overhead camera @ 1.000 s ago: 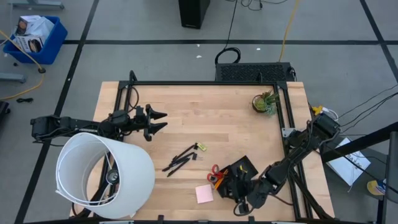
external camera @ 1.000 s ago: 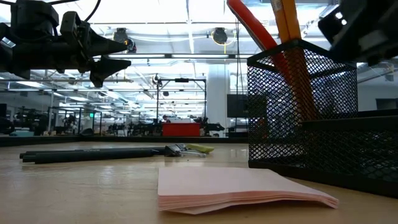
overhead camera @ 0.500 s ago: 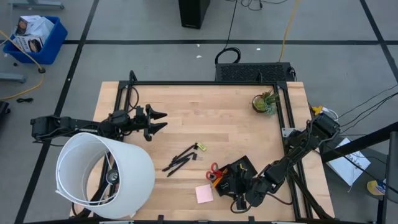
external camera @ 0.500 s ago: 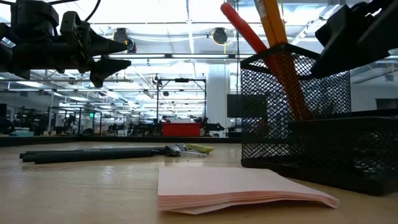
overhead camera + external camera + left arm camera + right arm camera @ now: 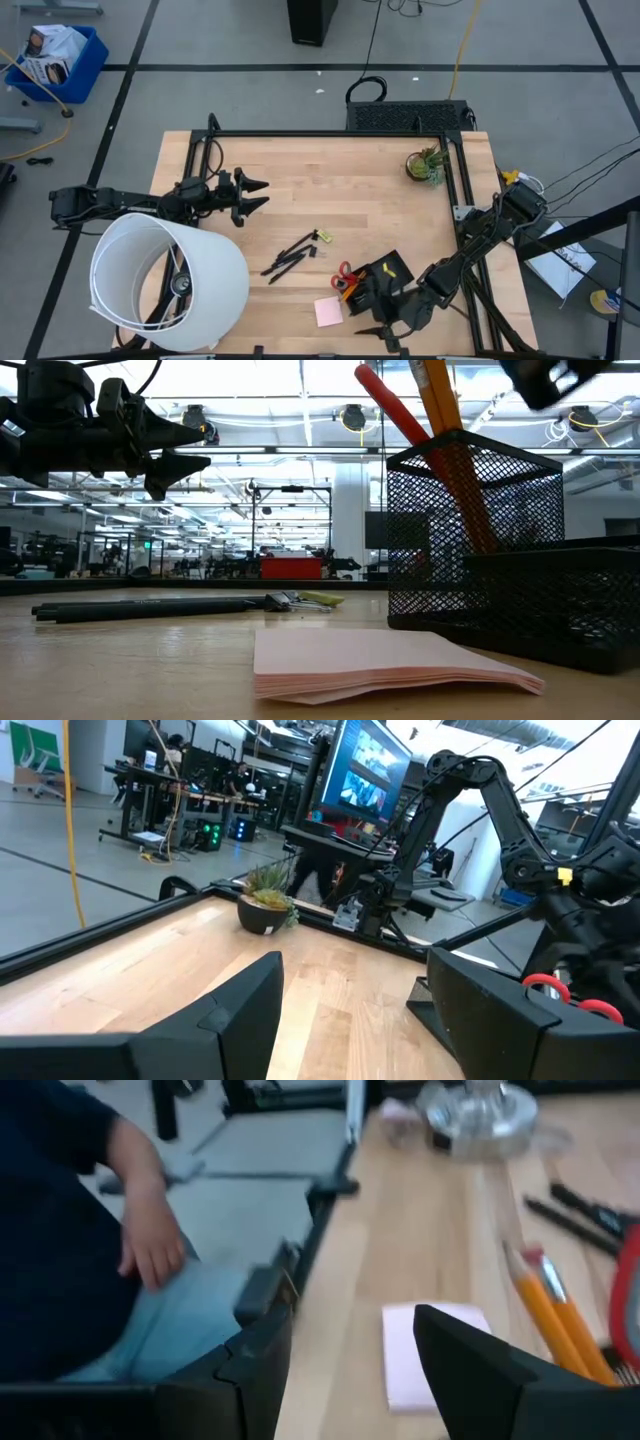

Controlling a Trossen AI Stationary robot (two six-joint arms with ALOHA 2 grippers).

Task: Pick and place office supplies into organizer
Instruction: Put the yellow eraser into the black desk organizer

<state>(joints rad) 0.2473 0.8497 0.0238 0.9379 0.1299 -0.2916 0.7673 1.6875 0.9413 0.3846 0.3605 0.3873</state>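
Scissors and pencil upright in mesh organizer.

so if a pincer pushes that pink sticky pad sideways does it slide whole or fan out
The pink sticky pad lies flat on the bare wooden table, so it would probably slide rather than tip. In the low view its sheets look loosely layered and the near edge droops, so the top sheets may curl or shear. It is likely light, and a pinch from above might lift only some sheets.

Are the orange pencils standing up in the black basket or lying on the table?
Standing up, leaning a little. The low view shows the orange pencils sticking out of the top of the mesh organizer.
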